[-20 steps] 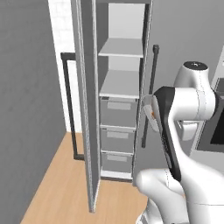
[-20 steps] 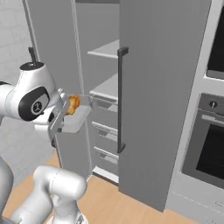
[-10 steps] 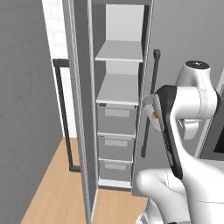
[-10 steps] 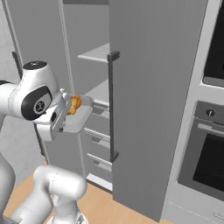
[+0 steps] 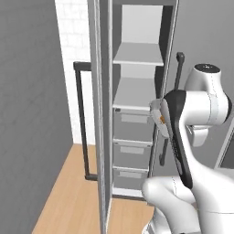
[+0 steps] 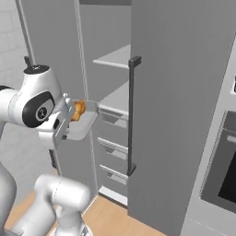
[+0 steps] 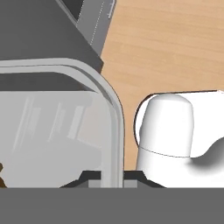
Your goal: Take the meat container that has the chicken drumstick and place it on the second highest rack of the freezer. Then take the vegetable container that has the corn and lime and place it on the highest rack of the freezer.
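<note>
The claw is clenched on the rim of a clear, round-cornered plastic meat container with the golden-brown chicken drumstick in it, held in the air before the tall grey freezer, near its flat light-grey second highest rack.

base views flank freezer, hand view downward

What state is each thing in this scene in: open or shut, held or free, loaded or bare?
freezer: door open.
meat container: held off the floor, outside the freezer.
chicken drumstick: inside the container.
gripper: shut on the container's rim.
second highest rack: bare.
highest rack: bare.
</note>
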### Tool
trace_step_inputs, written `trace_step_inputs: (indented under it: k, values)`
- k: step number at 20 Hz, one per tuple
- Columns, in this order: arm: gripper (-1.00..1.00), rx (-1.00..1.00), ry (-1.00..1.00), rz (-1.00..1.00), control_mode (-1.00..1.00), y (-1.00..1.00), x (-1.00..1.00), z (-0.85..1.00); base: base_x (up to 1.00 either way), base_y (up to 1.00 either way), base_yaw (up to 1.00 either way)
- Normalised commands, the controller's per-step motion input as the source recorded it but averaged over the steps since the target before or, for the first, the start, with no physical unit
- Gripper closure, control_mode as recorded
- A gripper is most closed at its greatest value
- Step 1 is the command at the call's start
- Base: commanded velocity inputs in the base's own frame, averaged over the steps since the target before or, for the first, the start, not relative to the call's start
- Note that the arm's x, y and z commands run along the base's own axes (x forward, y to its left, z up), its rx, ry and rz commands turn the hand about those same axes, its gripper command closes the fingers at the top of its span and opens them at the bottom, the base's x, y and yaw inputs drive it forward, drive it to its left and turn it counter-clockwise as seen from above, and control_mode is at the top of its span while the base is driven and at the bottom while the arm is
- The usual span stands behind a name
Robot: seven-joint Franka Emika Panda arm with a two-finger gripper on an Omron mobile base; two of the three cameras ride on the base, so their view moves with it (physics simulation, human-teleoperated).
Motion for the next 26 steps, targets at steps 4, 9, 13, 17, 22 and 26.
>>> trace_step_inputs:
  k: [4,9,13,17,22,26]
  values:
    - [1.00,0.00,0.00,0.00,1.00,0.00,0.00,0.00,0.61,0.27,0.02]
    - [1.00,0.00,0.00,0.00,1.00,0.00,0.00,0.00,0.67,0.08,0.00]
    - [1.00,0.00,0.00,0.00,1.00,0.00,0.00,0.00,0.72,0.00,0.00]
    - [1.00,0.00,0.00,0.00,1.00,0.00,0.00,0.00,0.65,0.14,0.00]
    - [1.00,0.00,0.00,0.00,1.00,0.00,0.00,0.00,0.61,0.38,0.00]
    - [1.00,0.00,0.00,0.00,1.00,0.00,0.00,0.00,0.56,0.11,-0.01]
